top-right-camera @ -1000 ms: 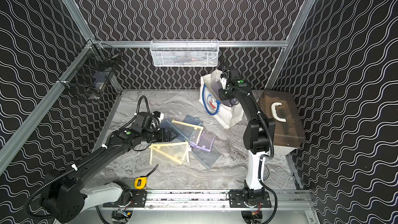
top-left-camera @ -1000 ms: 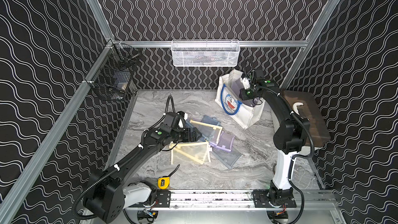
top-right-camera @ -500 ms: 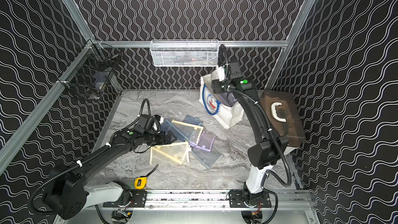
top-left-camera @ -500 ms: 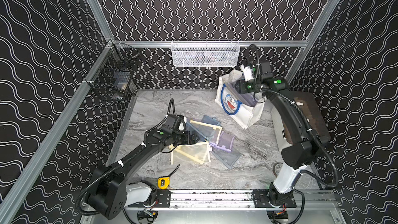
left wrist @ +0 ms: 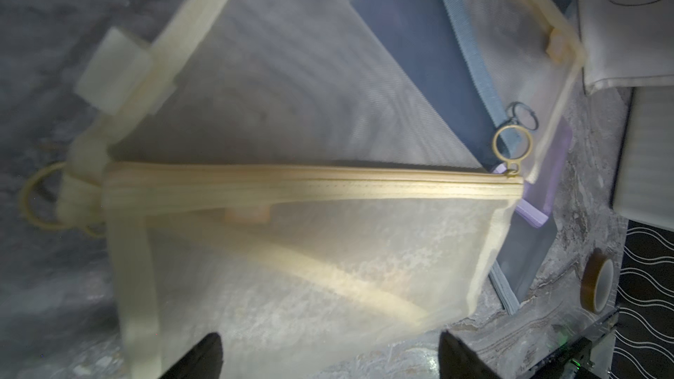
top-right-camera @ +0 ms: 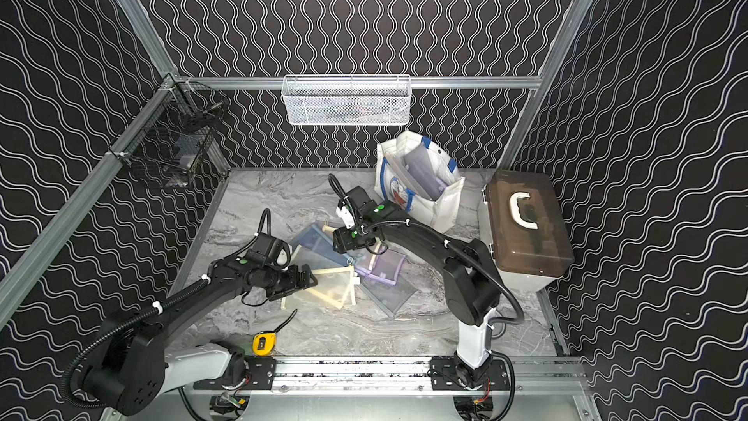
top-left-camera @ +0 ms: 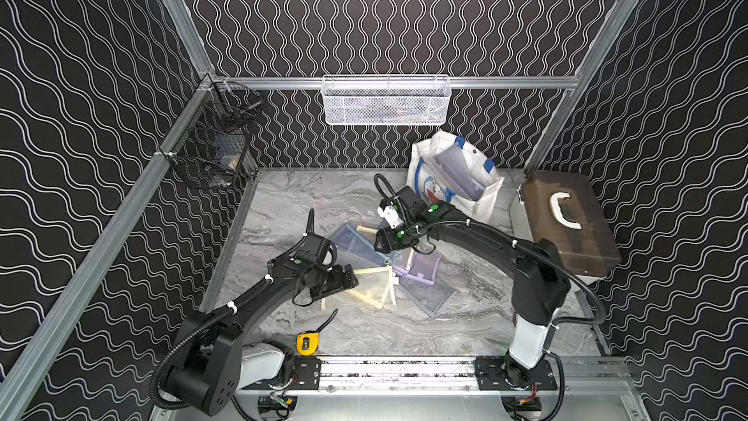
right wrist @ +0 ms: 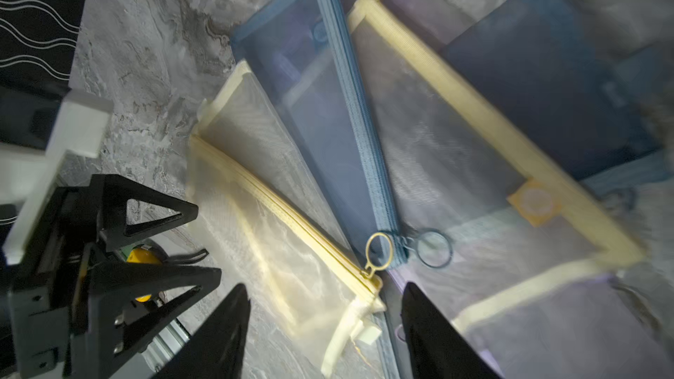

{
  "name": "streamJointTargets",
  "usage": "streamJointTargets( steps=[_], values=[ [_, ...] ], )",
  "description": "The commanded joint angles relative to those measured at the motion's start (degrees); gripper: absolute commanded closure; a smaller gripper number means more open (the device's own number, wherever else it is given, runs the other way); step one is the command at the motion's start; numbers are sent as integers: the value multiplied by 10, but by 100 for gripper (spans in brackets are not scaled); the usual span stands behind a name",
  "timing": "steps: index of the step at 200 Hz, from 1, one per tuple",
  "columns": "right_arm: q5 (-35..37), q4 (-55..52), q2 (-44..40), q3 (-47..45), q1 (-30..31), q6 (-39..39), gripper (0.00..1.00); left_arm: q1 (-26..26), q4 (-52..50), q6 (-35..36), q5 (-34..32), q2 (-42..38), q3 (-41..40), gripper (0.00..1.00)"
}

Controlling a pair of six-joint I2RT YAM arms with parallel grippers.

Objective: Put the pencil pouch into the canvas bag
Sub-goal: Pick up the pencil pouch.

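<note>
Left hand [top-left-camera: 347,278] spread, empty, at the edge of the cream mesh pencil pouch [top-left-camera: 366,291], flat on the marble surface [top-left-camera: 291,204]. Right hand [right wrist: 324,297] parted, empty, over its zipper corner. Better pinch the stiff zipper band than limp mesh. Soft boxy canvas bag [top-left-camera: 487,204] stands well apart, open-topped.

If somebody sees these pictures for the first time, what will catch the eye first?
First, the heap of overlapping mesh pouches, cream, blue and purple, in the middle of the marble table. Over it hover the left gripper and the right gripper, both open and empty. At the back right stands the white canvas bag with a pouch sticking out.
</note>
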Motion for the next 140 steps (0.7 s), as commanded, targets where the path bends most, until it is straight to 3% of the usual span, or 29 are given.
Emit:
streamJointTargets(
  steps=[1,54,140],
  values=[
    [-32,16,33,18,9,8,32,11,2,-12,14,4,-10,4],
    [-32,-3,55,-6,17,5,33,46,87,-47,83,50,-45,6],
    [-38,21,23,-95,24,36,35,49,163,-49,89,123,-39,6]
  ],
)
